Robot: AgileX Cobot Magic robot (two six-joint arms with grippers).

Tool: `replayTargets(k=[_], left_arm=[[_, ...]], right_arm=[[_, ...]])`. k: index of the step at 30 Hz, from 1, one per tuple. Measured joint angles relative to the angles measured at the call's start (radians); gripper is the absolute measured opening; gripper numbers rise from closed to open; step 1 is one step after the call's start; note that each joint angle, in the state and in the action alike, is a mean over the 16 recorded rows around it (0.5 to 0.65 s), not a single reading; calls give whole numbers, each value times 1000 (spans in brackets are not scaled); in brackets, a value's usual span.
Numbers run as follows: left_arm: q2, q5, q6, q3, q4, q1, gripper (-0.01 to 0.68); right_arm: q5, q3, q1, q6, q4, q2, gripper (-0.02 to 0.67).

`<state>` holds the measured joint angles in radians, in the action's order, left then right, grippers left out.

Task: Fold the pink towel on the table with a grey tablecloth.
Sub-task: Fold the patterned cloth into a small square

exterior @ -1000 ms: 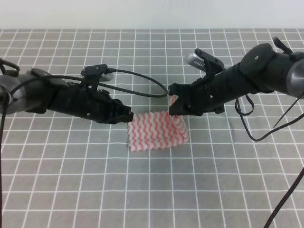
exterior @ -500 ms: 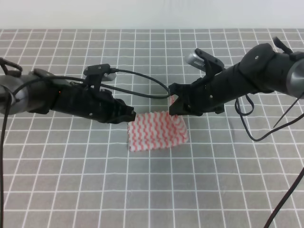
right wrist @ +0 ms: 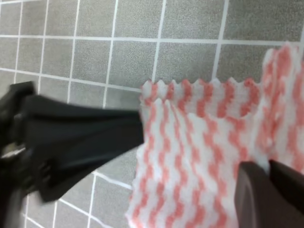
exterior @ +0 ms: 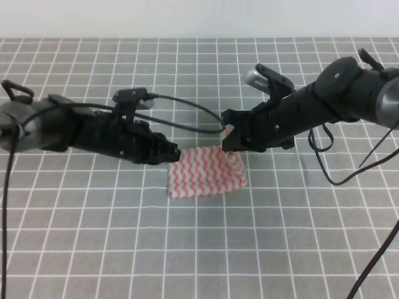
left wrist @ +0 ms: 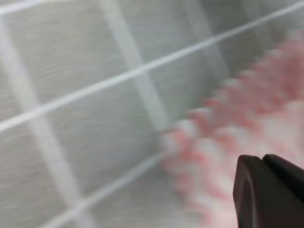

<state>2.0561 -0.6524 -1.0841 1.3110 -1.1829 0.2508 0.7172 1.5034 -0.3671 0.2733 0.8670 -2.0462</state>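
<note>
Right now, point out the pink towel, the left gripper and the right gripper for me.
pink towel [exterior: 206,172]: exterior high view, middle of the folded wavy-striped cloth.
left gripper [exterior: 171,153]: exterior high view, fingertips at the towel's upper left corner.
right gripper [exterior: 229,141]: exterior high view, fingertips at the towel's upper right corner.

- The left wrist view is blurred; the pink towel [left wrist: 228,142] shows as smeared zigzags.
- The left gripper [exterior: 175,152] fingertips are too dark to separate.
- The right gripper [exterior: 228,140] hides the towel's far corner.
</note>
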Motion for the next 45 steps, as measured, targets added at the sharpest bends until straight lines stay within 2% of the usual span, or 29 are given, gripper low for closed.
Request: replayTargets(k=[9,30,45], left_arm=[[20,-50,-3,1,-18,4,-1],[50,-44,-4,3,-32,5,-1],[33,-44,-11,3,-27,-8,-1]], right_arm=[[12,1,-1,0,4,2,-14],[42,82,-79,21,65,-54,-14],[47,110,-89,22,87,-97,-14]])
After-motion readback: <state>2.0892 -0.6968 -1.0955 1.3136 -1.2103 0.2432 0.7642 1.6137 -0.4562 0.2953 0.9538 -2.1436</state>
